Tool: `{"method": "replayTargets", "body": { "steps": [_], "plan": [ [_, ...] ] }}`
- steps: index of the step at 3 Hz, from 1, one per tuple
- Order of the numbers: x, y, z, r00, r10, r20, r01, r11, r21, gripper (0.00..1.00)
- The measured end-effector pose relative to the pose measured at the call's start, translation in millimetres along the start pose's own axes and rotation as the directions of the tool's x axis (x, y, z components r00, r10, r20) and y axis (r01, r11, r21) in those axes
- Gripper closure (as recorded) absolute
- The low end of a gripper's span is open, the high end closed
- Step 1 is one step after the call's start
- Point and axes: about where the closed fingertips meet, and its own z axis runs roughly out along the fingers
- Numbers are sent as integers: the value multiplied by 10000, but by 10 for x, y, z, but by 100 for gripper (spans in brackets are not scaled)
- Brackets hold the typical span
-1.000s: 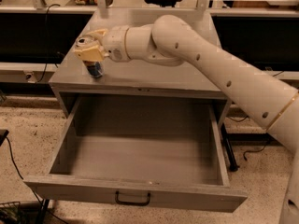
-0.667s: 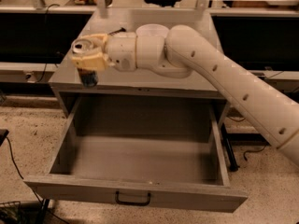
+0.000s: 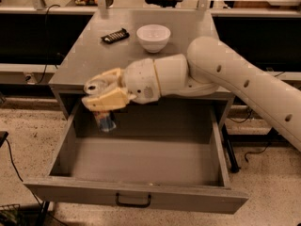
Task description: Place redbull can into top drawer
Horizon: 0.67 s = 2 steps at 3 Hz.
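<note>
My gripper is shut on the redbull can, whose silver top shows between the cream fingers and whose blue body hangs below them. The can is held upright over the left rear part of the open top drawer, above its floor. The drawer is pulled fully out from the grey cabinet, and its front panel carries a small dark handle.
A white bowl and a dark flat remote-like object lie on the cabinet top behind my arm. Cables run over the speckled floor at the left and right. Dark counters stand behind.
My gripper has carried the can from the cabinet top forward and down, off the front edge, to a spot over the open drawer's left rear.
</note>
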Motion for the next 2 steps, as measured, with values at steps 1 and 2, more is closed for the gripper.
{"method": "replayTargets", "body": {
  "steps": [1, 2],
  "plan": [
    [33, 71, 16, 9988, 471, -143, -473, 9987, -186, 100],
    [32, 56, 57, 9988, 419, -240, -428, 9985, -344, 100]
  ]
}}
